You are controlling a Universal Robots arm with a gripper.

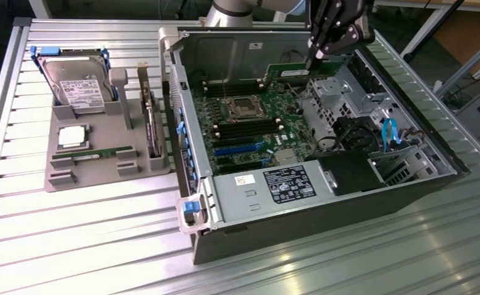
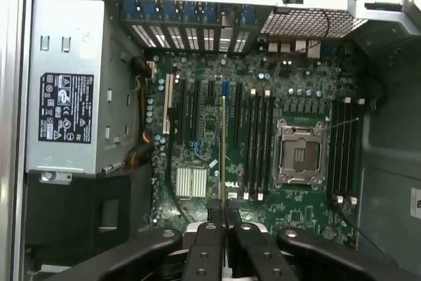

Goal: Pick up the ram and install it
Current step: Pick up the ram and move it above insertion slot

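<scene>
Ram: a thin green stick (image 1: 291, 72), held on edge over the far end of the open computer case (image 1: 322, 203).
Claw: clenched on the ram (image 2: 223, 218), its two dark fingers pinching the stick partway along its length, one on each flat face.
Ram to claw: in the wrist view the stick shows edge-on as a narrow line running straight out from between the fingertips. In the exterior view it juts from the fingertips toward the exterior view's left and right.
Below the ram: the motherboard (image 2: 210, 123). The stick seems to hang clear of it, though neither view settles that.
Memory slots: long black slots (image 2: 256, 143) lie just beside the ram's line and parallel to it, between it and the CPU socket (image 2: 299, 156).
Power supply: a grey box with a black label (image 2: 66, 106), at the end of the case away from the socket.
Tray: a grey holder (image 1: 100, 175) on the counter (image 1: 75, 239), beside the case and well apart from the claw.
On the tray: a second green stick (image 1: 92, 152), a square silver chip (image 1: 72, 136) and a hard drive with blue rails (image 1: 80, 86).
</scene>
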